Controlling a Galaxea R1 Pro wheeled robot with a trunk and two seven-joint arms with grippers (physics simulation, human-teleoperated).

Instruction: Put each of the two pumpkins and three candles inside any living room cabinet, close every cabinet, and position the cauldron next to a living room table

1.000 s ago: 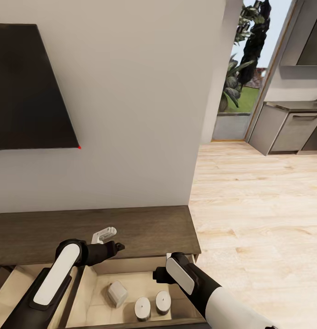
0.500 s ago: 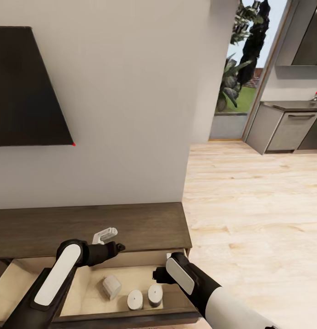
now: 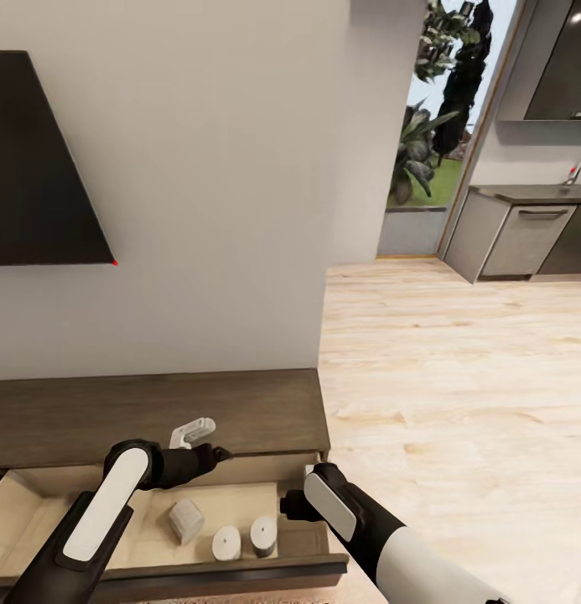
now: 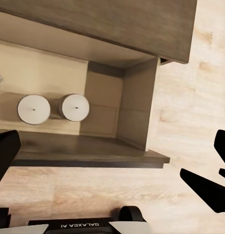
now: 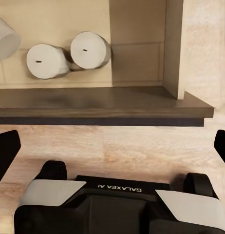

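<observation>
— What is the room looking like from where you are standing?

— A pale wall [image 3: 223, 210] with a dark flat screen [image 3: 38, 159] is rising behind the long low dark-brown wooden cabinet [image 3: 156, 411], and light plank flooring [image 3: 458, 377] is running off towards grey kitchen units [image 3: 516, 239].

— And inside the cabinet?

— Its wide drawer lined in pale beige wood [image 3: 38, 503] is standing open. Three small short off-white cylinder candles [image 3: 225, 543] are sitting in it near the right-hand end: two upright and nearly touching side by side, the third tilted just beside them.

— How are the arms sitting?

— Both are reaching forward over the open drawer. The left arm [image 3: 106, 503] is angling inward, its wrist above the drawer's back edge; the right arm [image 3: 357, 520] is crossing the drawer's right front corner.

— The claws?

— The left gripper [image 4: 115, 156] is showing its dark fingers at opposite edges of its wrist camera, spread wide, nothing between them. The right gripper [image 5: 112, 146] is likewise spread wide and holding nothing, hanging above the drawer's dark front board.
</observation>
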